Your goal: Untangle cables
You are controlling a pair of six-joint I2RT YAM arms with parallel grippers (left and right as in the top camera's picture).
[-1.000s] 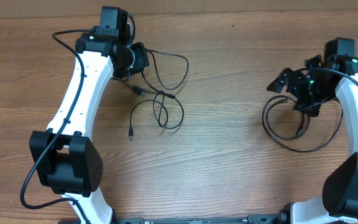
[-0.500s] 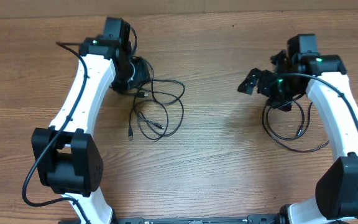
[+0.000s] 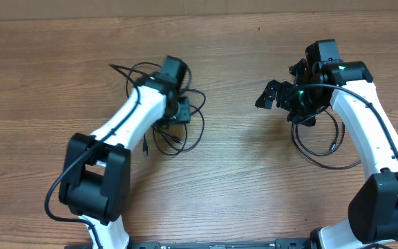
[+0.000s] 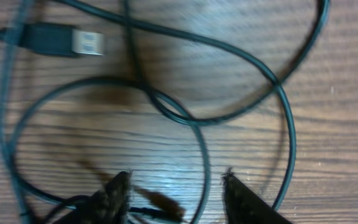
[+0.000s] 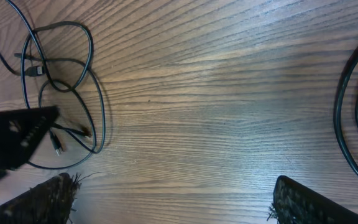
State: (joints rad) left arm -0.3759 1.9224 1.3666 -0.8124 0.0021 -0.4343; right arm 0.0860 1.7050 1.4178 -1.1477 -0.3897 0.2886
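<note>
The tangle of thin black cables (image 3: 202, 128) lies left of the table's middle in loose overlapping loops, with a small plug end (image 3: 144, 146) at its left. My left gripper (image 3: 178, 114) hangs right over the tangle. In the left wrist view its fingers (image 4: 176, 177) are open, one cable strand (image 4: 199, 143) runs between them, and a USB plug (image 4: 61, 40) lies at the upper left. A separate black cable loop (image 3: 302, 151) lies at the right. My right gripper (image 3: 273, 97) is open and empty, left of that loop; its wide-open fingers (image 5: 173, 186) frame bare wood.
The right wrist view shows the tangle (image 5: 95, 93) at the upper left, the left gripper's black body (image 5: 11, 140) beside it, and the right cable loop (image 5: 344, 106) at the right edge. The table's far edge (image 3: 254, 12) runs along the top.
My left gripper has moved right and toward the front, onto the tangle, whose loops have bunched and shifted. My right gripper has moved left, away from its cable loop.
</note>
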